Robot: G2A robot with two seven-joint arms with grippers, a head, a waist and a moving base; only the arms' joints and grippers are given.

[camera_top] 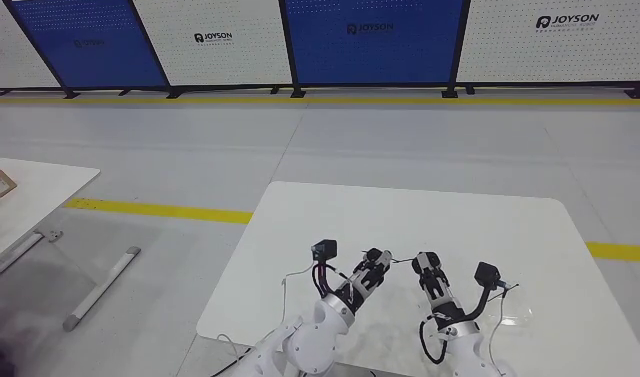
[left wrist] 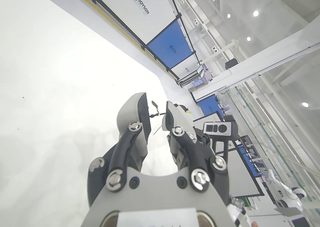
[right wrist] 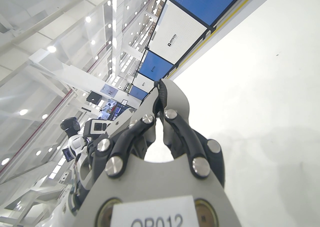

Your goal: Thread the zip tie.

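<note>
White table, zip tie across left tool's gap — right tool clamped

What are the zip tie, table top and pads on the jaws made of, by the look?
Zip tie: thin dark strip, likely plastic; too small to judge the finish.
Table: smooth matte white top with a few specks, probably laminate or painted board.
Pads on the left gripper: black, finely textured, looks like rubber.
</note>
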